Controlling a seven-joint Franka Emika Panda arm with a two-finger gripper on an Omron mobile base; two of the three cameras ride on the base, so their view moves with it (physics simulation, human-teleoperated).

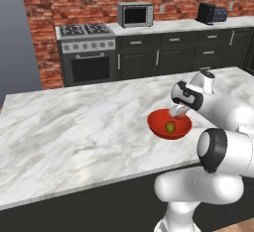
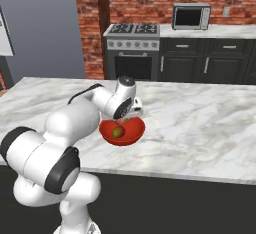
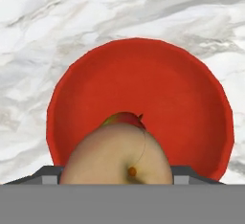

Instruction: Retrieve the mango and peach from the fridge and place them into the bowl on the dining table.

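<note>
The gripper (image 1: 177, 111) hovers over the bowl (image 1: 157, 127) on the dining table (image 1: 74, 137), fingers closed round the peach (image 3: 116, 155); the mango (image 1: 170, 126) lies inside the bowl. Microwave (image 1: 135, 14) at 12 o'clock, stove (image 1: 87, 52) at 11; no legible writing

The white arm rises from its base, bends at the dark elbow joint and reaches forward and down, wrist tipped so the gripper (image 1: 177, 111) points downward. Its fingers are closed around the peach (image 3: 117, 155), their tips showing on either side of the fruit in the hand view.
</note>
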